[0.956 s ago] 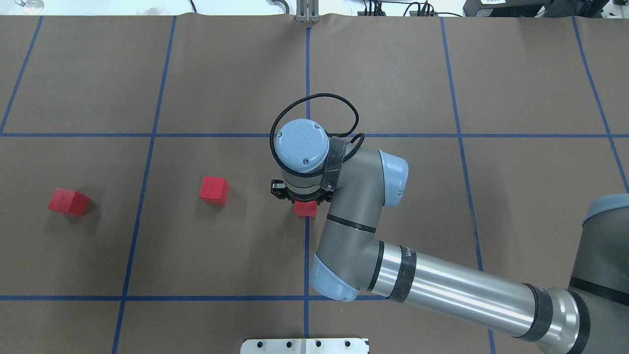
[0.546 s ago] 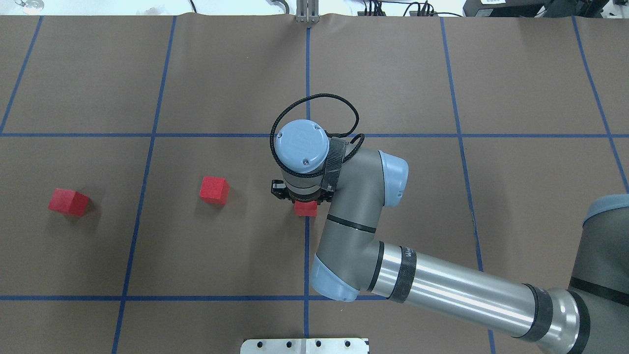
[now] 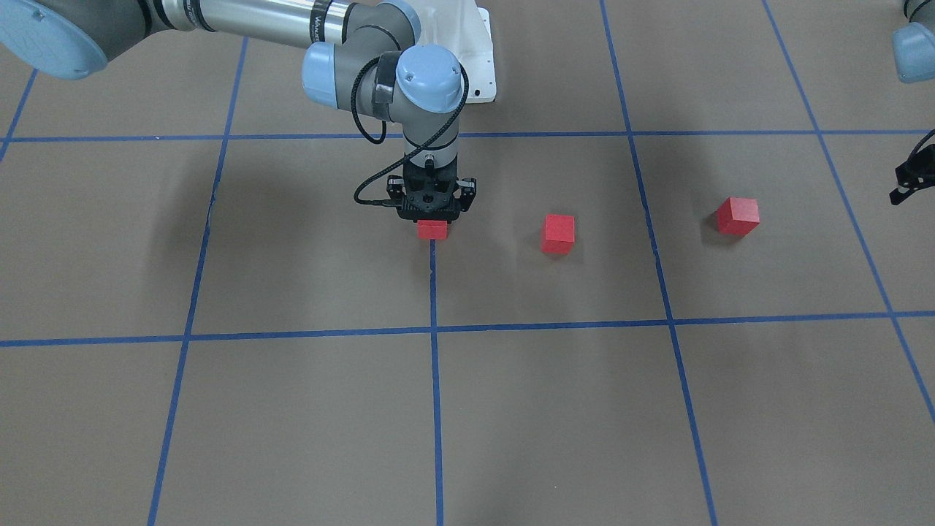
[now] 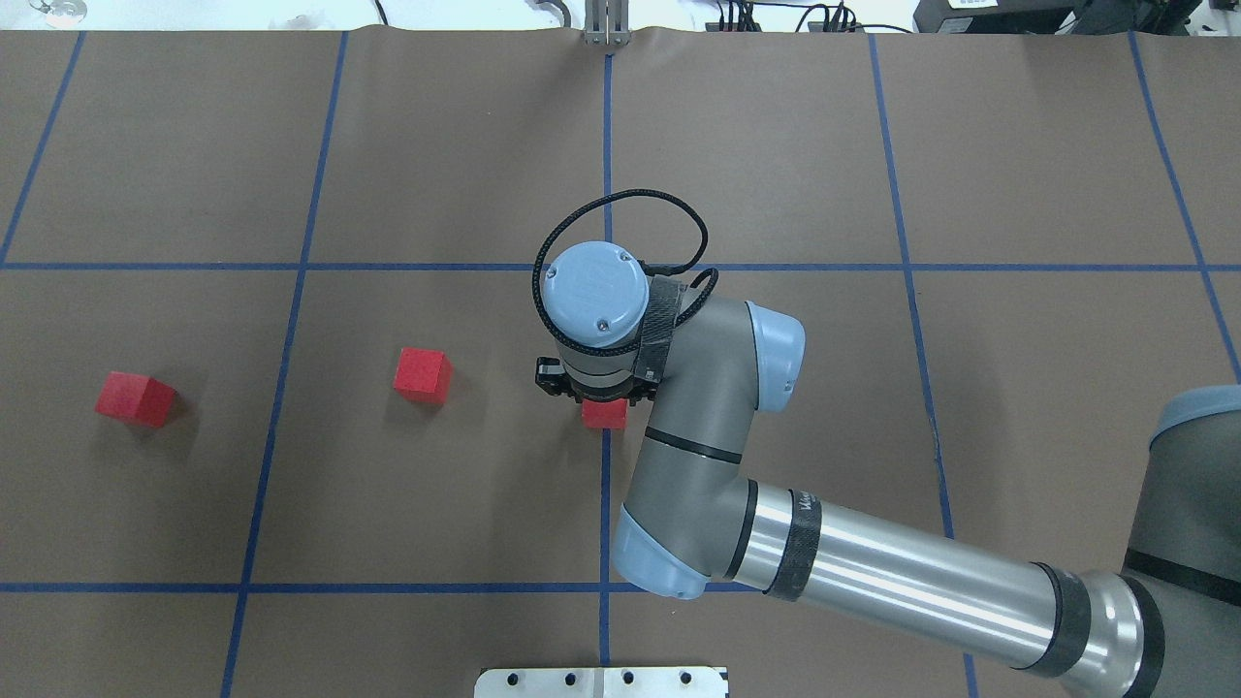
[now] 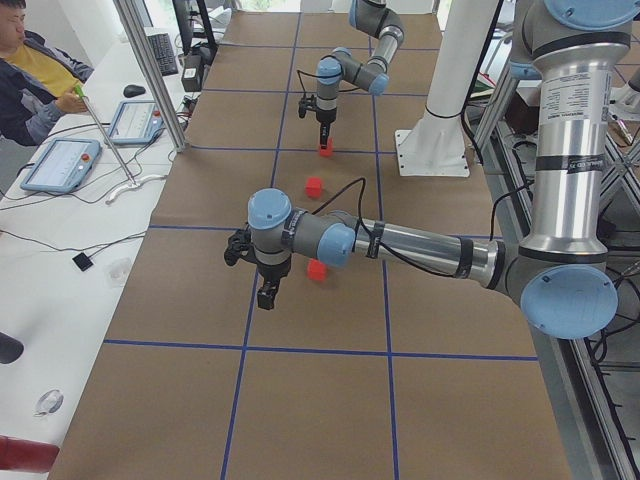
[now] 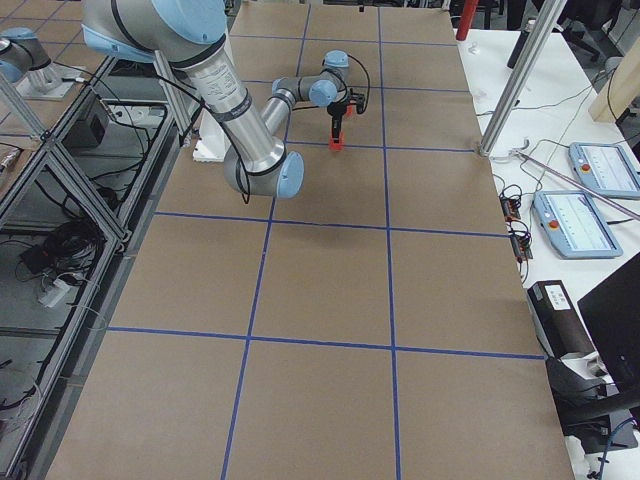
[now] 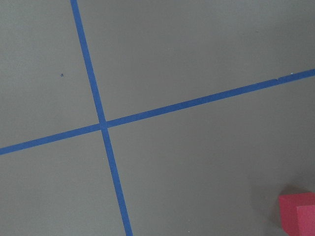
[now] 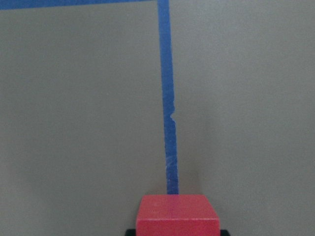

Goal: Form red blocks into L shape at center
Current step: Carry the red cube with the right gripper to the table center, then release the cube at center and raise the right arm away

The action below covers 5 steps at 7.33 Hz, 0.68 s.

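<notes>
Three red blocks lie on the brown table. My right gripper point(image 3: 432, 219) points straight down at the center, partly open over one red block point(image 4: 605, 414) point(image 3: 432, 229) that sits on the blue tape line point(image 4: 606, 485). In the right wrist view this block point(image 8: 177, 216) fills the bottom edge between the fingers. A second block point(image 4: 423, 375) point(image 3: 559, 233) rests a short way to the robot's left. The third block point(image 4: 136, 398) point(image 3: 737, 216) lies farther left, and its corner point(image 7: 299, 214) shows in the left wrist view. My left gripper point(image 3: 909, 179) hangs beyond it, fully open.
Blue tape divides the table into large squares. The white robot base plate point(image 4: 601, 682) sits at the near edge. A person point(image 5: 35, 80) sits at a side bench with tablets point(image 5: 60, 165). Open brown surface lies on every side of the blocks.
The right wrist has shifted very slightly toward the robot's base. The block under it and the other two blocks stay where they were.
</notes>
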Available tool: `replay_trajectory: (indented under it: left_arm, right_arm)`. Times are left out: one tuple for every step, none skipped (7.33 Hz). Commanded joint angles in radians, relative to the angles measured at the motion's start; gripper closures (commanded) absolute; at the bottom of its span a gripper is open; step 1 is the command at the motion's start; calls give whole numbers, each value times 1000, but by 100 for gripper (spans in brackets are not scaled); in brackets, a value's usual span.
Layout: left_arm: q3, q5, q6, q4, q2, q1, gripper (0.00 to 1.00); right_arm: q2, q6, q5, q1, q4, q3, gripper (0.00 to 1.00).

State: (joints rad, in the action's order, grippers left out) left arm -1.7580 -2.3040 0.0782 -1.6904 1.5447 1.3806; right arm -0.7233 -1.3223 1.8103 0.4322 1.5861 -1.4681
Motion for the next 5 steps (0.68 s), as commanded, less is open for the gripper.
replay_trajectory:
  left_arm:
    - [0,0,0,0,0,0,0]
    - [0,2,2,0,2,0,0]
    - [2,33,3,0,9,0,0]
    - [0,76,5,-5,26,0,0]
    - [6,101,8,-5,76,0,0]
  right_arm:
    - [2,0,-17,-3,-2,-1,1]
    - [-1,1,-17,-1,-2,-12,1]
    - [-7,3,-14,26,2,-32,1]
    - [-55,8,4,72,9,-99,1]
    - [-123,18,41,136,53,-204,0]
